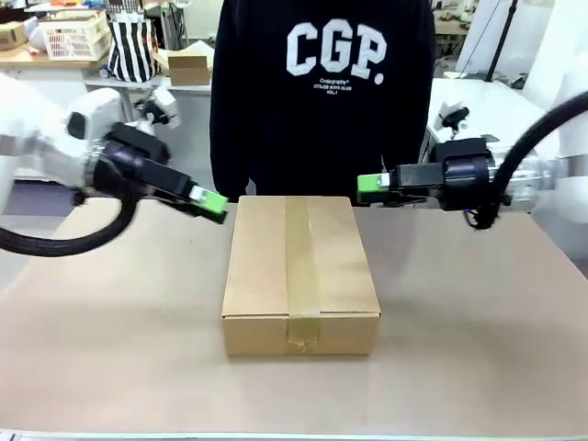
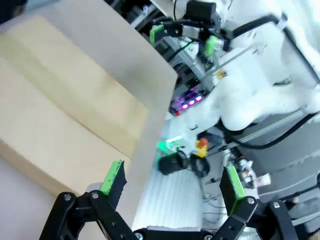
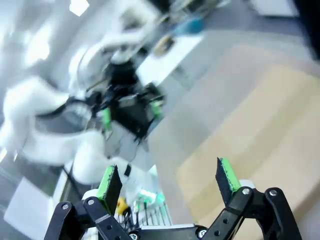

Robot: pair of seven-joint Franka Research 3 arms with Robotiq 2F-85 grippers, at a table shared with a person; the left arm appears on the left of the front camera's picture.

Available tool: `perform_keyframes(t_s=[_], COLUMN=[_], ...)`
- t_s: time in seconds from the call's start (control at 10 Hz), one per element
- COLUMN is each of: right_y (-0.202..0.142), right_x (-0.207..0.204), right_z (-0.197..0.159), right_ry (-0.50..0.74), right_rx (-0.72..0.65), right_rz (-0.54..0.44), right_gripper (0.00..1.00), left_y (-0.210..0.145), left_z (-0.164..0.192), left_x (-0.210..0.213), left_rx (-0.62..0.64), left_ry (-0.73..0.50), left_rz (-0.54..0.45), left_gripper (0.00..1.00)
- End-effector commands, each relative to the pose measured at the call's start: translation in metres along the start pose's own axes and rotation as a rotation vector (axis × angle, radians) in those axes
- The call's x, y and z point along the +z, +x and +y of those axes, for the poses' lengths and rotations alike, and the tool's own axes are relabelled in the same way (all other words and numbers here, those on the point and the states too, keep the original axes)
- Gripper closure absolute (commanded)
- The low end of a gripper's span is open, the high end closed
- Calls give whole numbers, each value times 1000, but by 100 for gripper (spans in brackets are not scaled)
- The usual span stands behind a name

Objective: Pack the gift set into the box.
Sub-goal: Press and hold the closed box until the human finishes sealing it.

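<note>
A: Left pincer (image 1: 213, 204) — state?
B: Seen spread wide in the left wrist view (image 2: 172, 182), nothing held betw. the green pads. It's held in the air just off the box's far-left corner.

A: Right pincer (image 1: 366, 188)?
B: Also parted, empty (image 3: 167, 180). It's held level, above the far part of the tabletop (image 1: 110, 340), just off the box's far-right corner.

A: The box (image 1: 300, 276) — where's it placed?
B: Mid-tabletop, a bit toward the far edge, long side running near-to-far. Flaps are shut flat; a tape strip (image 1: 300, 262) is laid along the top seam and folded down over the near face.

A: Contact w/ either pincer?
B: None seen; both are apart from the cardboard.

A: Person?
B: A dark sweatshirt (image 1: 322, 92) w/ white lettering is seen right behind the far edge, in line w/ the box.
</note>
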State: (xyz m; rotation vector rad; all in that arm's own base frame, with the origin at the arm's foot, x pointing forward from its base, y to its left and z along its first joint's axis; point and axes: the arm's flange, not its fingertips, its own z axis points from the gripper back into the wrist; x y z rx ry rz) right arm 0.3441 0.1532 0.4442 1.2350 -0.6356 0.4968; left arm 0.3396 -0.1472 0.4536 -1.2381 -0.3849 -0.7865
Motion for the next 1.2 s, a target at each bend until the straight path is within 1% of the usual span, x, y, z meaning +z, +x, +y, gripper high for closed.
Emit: perform_keyframes(t_s=[0.0, 0.1, 0.2, 0.3, 0.4, 0.5, 0.6, 1.1], right_y=[-68, -80, -87, -92, -91, -86, 13, 13], right_x=[57, 84, 111, 133, 140, 130, 109, 109], right_z=[31, 28, 21, 11, -2, -21, -33, -33], right_ry=[-165, -174, -141, -113, -80, -107, -140, -140], right_rx=[-196, -285, -356, -417, -446, -419, -399, -399], right_rz=[-44, -54, -92, -86, -40, 55, -68, -68], right_gripper=[0, 0, 0, 0, 0, 0, 0, 0], left_y=[-30, -50, -73, -97, -108, -111, -57, -57], left_z=[-24, -22, -13, 0, 11, 24, 19, 19], left_x=[58, 88, 112, 130, 137, 134, 174, 174], left_rx=[93, 132, 189, 249, 239, 229, 248, 248], left_ry=[14, 34, 47, 74, 33, -7, 81, 81], left_rz=[-161, -284, -375, -453, -499, -467, -444, -444], left_gripper=[0, 0, 0, 0, 0, 0, 0, 0])
